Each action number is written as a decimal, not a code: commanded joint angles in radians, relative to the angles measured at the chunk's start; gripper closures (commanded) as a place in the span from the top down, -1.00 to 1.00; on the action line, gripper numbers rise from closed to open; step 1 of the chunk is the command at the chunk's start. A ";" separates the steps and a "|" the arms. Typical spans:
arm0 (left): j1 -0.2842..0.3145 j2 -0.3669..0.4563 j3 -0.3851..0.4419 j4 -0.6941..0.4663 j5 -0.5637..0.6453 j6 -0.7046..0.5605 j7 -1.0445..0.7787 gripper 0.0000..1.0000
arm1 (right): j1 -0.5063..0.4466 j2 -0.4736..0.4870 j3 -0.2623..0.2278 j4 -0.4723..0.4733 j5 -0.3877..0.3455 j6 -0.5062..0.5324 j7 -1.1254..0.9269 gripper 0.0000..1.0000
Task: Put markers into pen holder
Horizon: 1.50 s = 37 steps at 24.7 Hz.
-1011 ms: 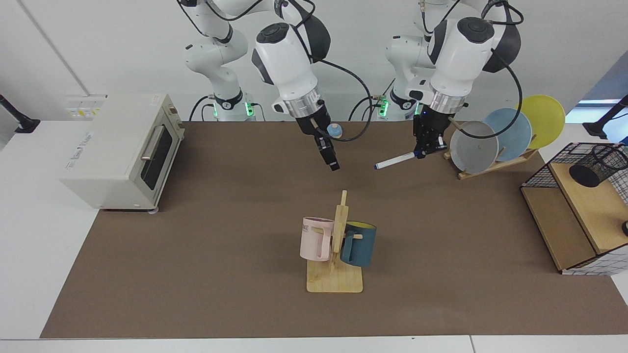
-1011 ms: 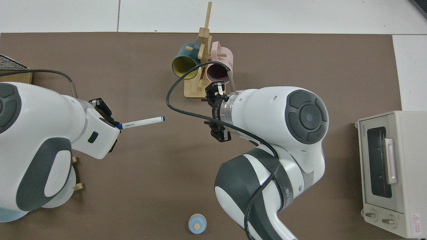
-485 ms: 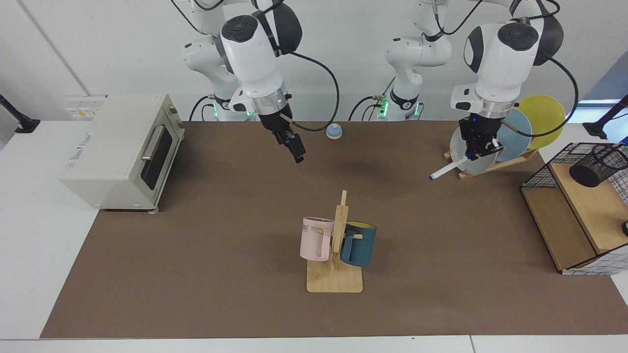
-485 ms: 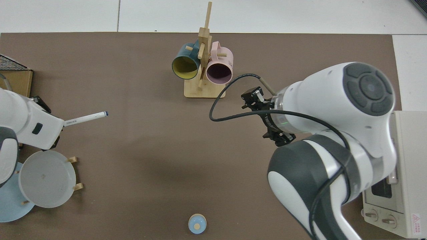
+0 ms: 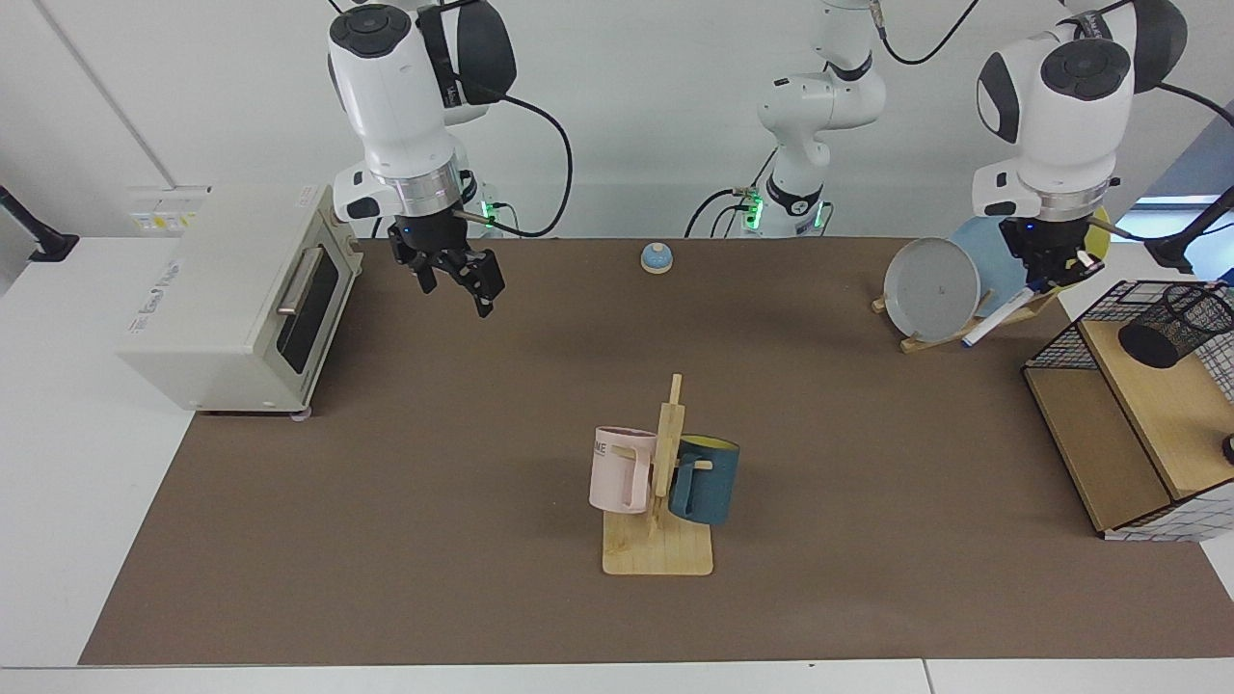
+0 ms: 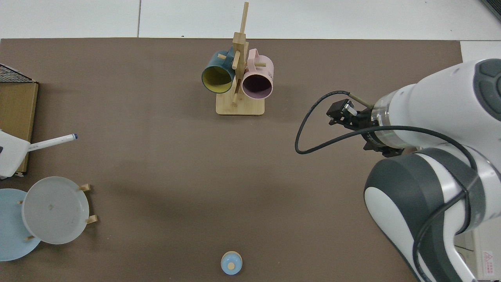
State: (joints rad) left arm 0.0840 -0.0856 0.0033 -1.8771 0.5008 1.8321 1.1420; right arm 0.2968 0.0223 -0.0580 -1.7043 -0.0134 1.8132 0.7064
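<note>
The right gripper [image 5: 461, 280] hangs above the brown mat [image 5: 434, 463] just beside the toaster oven [image 5: 241, 294], its fingers spread with nothing between them. At the middle of the mat a wooden stand [image 5: 660, 520] carries a pink mug [image 5: 622, 469] and a dark blue mug [image 5: 706, 479], and a small blue knob [image 5: 656, 257] sits at the mat's back edge. Over by the plate rack [image 5: 950, 289], the left gripper [image 5: 1046, 273] pinches the marker [image 5: 998, 316] by its upper end. In the facing view its long axis slants from about 1 o'clock down to 7 o'clock, tip lowest. In the top view the marker [image 6: 53, 142] points its dark blue cap toward 2 o'clock. It is slim and white. The pen holder [image 5: 1174, 326], a black mesh cup, stands upright on the wire rack's [image 5: 1133, 405] upper wooden shelf, at 3 o'clock from the marker and apart from it. White tables and a plain white wall surround the mat.
</note>
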 commanded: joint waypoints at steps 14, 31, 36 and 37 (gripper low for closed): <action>0.147 0.228 -0.013 0.377 0.403 0.018 0.220 -1.00 | -0.159 -0.013 0.017 -0.005 -0.025 0.055 -0.576 1.00; 0.207 0.224 -0.014 0.317 0.642 0.157 0.272 -1.00 | -0.215 -0.019 0.015 0.011 -0.005 0.031 -0.713 1.00; 0.203 0.227 -0.014 0.291 0.665 0.145 0.272 -1.00 | -0.215 -0.041 0.015 0.003 -0.008 -0.073 -0.714 1.00; 0.203 0.228 -0.014 0.285 0.671 0.141 0.272 -1.00 | -0.215 -0.041 0.014 0.003 -0.008 -0.095 -0.716 1.00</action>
State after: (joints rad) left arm 0.2900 0.1449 -0.0107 -1.5572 1.1287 1.9799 1.4032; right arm 0.0970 0.0120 -0.0539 -1.6907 -0.0269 1.8092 0.0239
